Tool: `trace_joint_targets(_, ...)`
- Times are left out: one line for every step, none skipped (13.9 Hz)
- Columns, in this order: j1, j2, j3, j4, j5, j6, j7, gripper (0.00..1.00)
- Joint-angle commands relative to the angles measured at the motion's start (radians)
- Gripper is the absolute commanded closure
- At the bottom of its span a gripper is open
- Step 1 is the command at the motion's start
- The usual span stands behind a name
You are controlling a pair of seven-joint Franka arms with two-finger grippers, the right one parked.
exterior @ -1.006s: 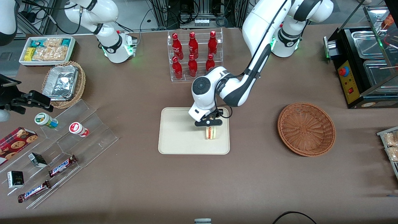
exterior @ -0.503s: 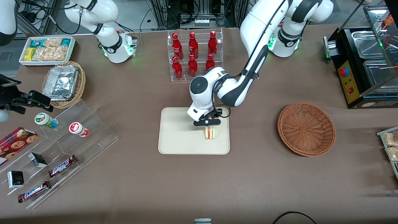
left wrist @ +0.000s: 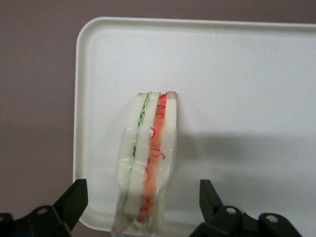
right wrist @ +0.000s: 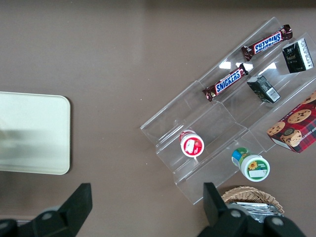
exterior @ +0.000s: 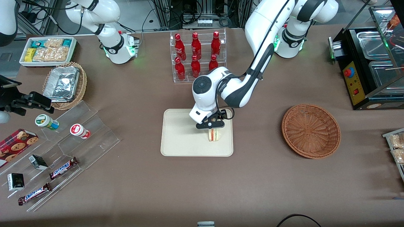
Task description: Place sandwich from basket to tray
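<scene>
The front view looks steeply down on the whole table from a distance. The left wrist view looks straight down at close range past the gripper (left wrist: 138,207), open, above the sandwich (left wrist: 146,163) on the tray (left wrist: 247,74). The right wrist view, higher up, shares that tray's (right wrist: 29,133) corner.

Sandwich (left wrist: 148,158): pale white bread w/ green strip and red-orange strip running along cut edge, clear glossy wrap. Tray (exterior: 180,138): plain cream-beige, no pattern. Basket (exterior: 311,130): reddish-brown wicker, weave radiating from centre. Tool (exterior: 210,125) over the tray, right above the sandwich: black fingers, white arm body w/ dark grey joints. Surface (exterior: 258,183): flat dull brown. Bottles (exterior: 195,53) in clear rack: bright red w/ white script. Snickers bars (exterior: 63,168): brown wrappers, white-blue lettering. Cookie box (exterior: 15,146): red tartan.
</scene>
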Motion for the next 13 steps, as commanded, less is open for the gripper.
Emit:
trace_joint_targets(-0.006,-0.077,0.008,-0.006,-0.002,-0.074,-0.028,0.0)
trace_joint_targets(-0.006,-0.1,0.009,-0.006,-0.003,-0.1,-0.026,0.0)
trace_joint_targets(-0.004,-0.125,0.009,-0.008,-0.003,-0.123,-0.026,0.0)
trace_joint_targets(-0.003,-0.155,0.009,-0.009,-0.005,-0.154,-0.026,0.0)
trace_joint_targets(-0.001,-0.183,0.011,-0.008,-0.005,-0.183,-0.026,0.0)
trace_joint_targets(-0.001,-0.21,0.015,-0.009,-0.012,-0.209,-0.026,0.0)
trace_joint_targets(0.002,-0.235,0.026,-0.009,-0.028,-0.234,-0.026,0.0)
trace_joint_targets(0.009,-0.261,0.038,-0.008,-0.035,-0.252,-0.026,0.0)
trace_joint_targets(0.013,-0.286,0.043,-0.009,-0.038,-0.269,-0.026,0.0)
trace_joint_targets(0.022,-0.312,0.051,-0.009,-0.04,-0.292,-0.025,0.0)
trace_joint_targets(0.034,-0.335,0.051,-0.008,-0.04,-0.32,-0.026,0.0)
trace_joint_targets(0.049,-0.365,0.051,-0.009,-0.041,-0.355,-0.026,0.0)
trace_joint_targets(0.071,-0.398,0.051,-0.009,-0.045,-0.396,-0.023,0.0)
